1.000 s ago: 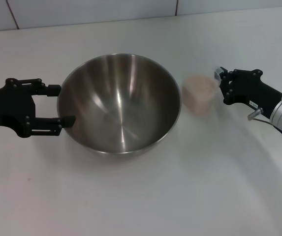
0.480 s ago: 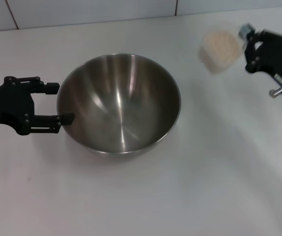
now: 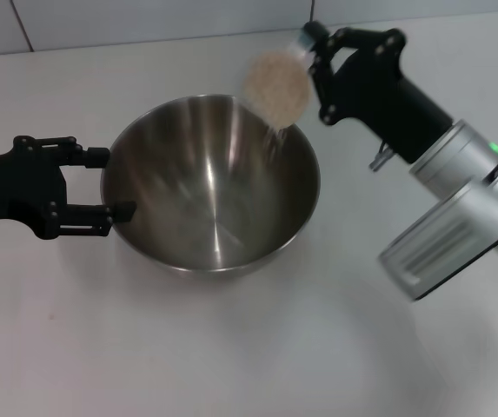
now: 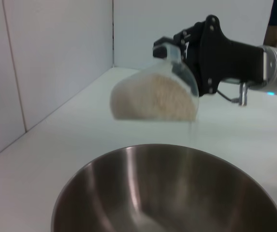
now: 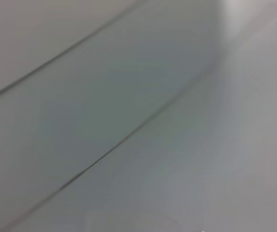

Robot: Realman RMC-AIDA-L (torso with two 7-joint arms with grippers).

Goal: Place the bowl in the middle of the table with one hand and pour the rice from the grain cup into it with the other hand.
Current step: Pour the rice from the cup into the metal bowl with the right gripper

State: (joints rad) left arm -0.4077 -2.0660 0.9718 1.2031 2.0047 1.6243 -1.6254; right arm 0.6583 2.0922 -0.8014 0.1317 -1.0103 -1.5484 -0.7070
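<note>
The steel bowl (image 3: 214,191) stands on the white table (image 3: 231,347), and its rim fills the near part of the left wrist view (image 4: 177,193). My left gripper (image 3: 108,182) is open at the bowl's left side, one finger on each side of the rim's curve. My right gripper (image 3: 314,74) is shut on the grain cup (image 3: 275,85), held tipped on its side above the bowl's far right rim. The rice (image 4: 153,99) lies against the cup's mouth. A thin stream of grains (image 3: 275,139) falls into the bowl. The right wrist view shows neither cup nor fingers.
A tiled white wall (image 3: 144,17) runs along the table's far edge. The right arm's silver forearm (image 3: 457,208) slants over the table to the right of the bowl. The right wrist view shows only wall tiles (image 5: 80,96) and tabletop.
My right gripper has lifted the grain cup off the table right of the bowl, carried it up over the far right rim and tipped it; rice has begun to fall. The left gripper has barely moved.
</note>
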